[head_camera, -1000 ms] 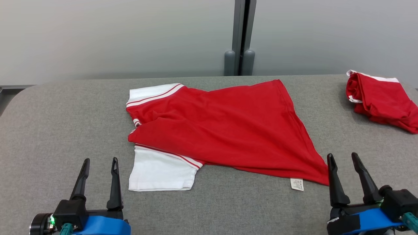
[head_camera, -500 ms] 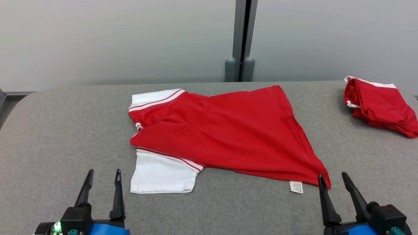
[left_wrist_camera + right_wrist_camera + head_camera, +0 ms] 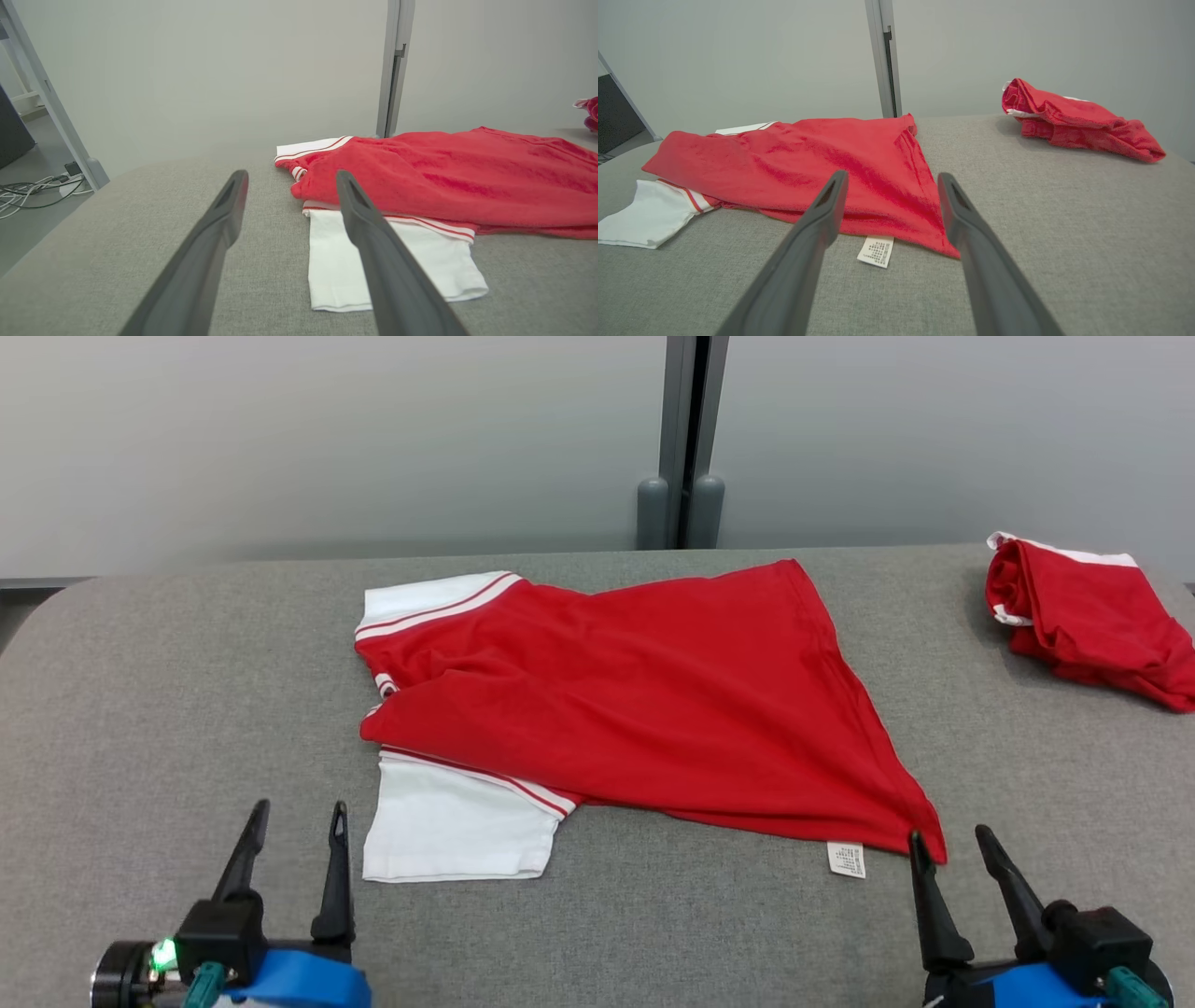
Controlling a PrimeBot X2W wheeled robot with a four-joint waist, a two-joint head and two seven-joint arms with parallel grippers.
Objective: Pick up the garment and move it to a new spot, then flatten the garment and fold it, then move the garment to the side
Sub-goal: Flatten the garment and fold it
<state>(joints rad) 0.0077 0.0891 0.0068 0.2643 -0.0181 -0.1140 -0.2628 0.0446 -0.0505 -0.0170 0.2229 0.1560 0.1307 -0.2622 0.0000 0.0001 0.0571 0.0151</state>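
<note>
Left fingers apart | right fingers apart, maybe touching garment corner

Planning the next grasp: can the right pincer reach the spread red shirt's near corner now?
Probably yes: the open right pincer points at the corner of the spread red shirt, beside the white label; nothing lies between.

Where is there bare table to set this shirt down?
Widest free patch: the table at its left end, between the spread shirt and the rounded edge. Also the front strip between left gripper and right gripper. Crowded far right, around the bunched red garment.
</note>
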